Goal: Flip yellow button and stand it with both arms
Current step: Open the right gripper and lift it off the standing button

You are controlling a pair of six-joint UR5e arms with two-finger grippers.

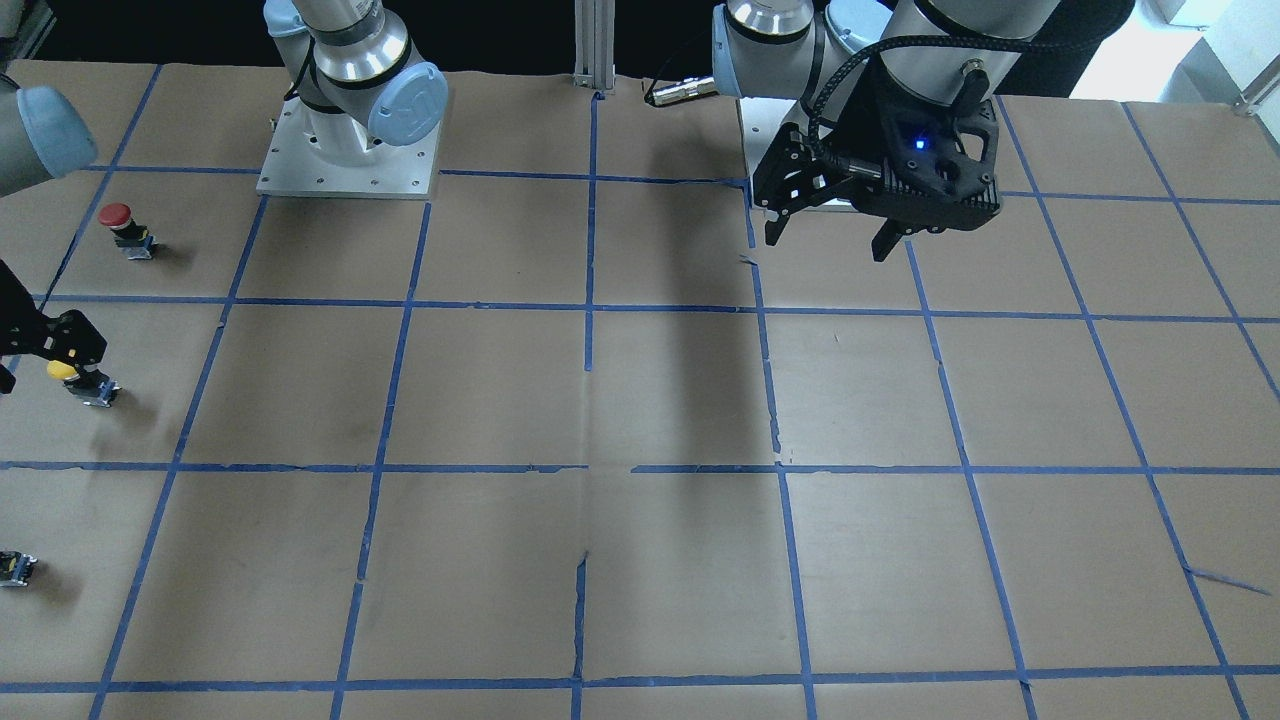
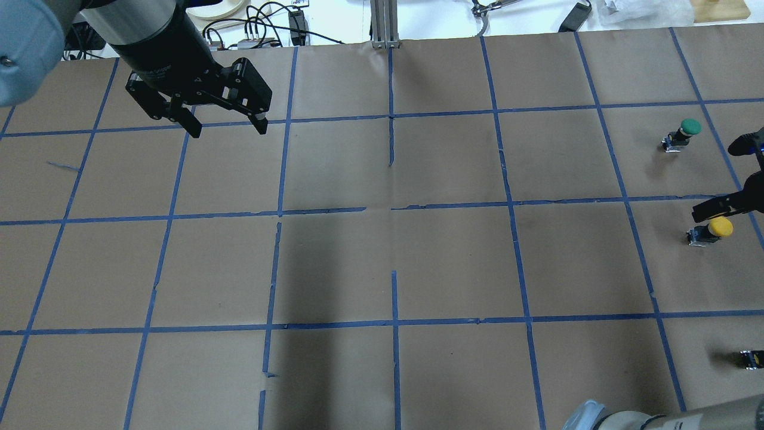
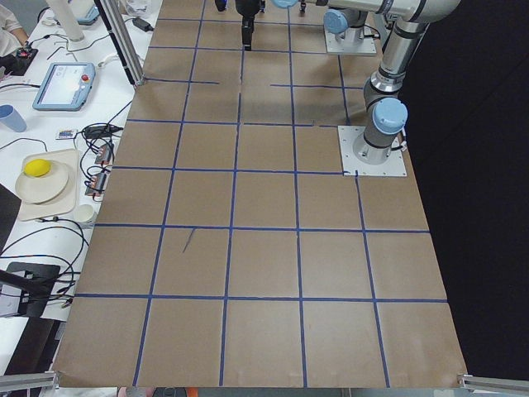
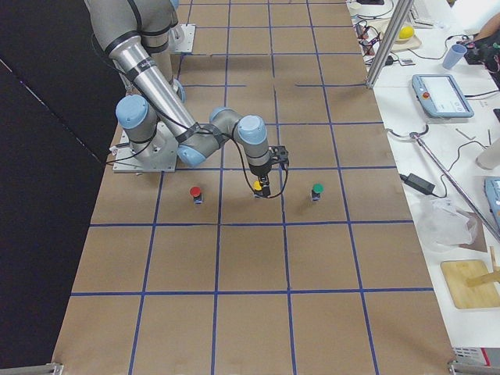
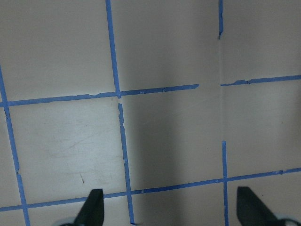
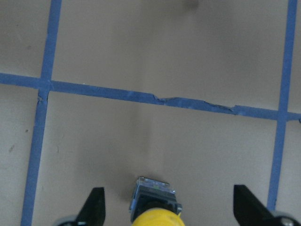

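I'm working a robotics lab from afar, and the set-up says so. Under my left pincer (image 2: pixel 228 128) the table (image 2: pixel 453 263) is papered brown and squared off with blue tape (image 2: pixel 322 210). Just beyond the pincer, at the table's far edge, an aluminium post (image 2: pixel 385 24) stands among loose cables (image 2: pixel 262 18). Further beyond it, a white bench (image 3: pixel 50 240) carries a teach pendant (image 3: pixel 64 85). Back behind the pincer, an arm's base is bolted to a metal plate (image 3: pixel 393 165).

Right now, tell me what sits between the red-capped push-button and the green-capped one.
The small yellow-capped push-button on a dark body, with the right gripper close over it, jaws open. The exterior right view shows this.
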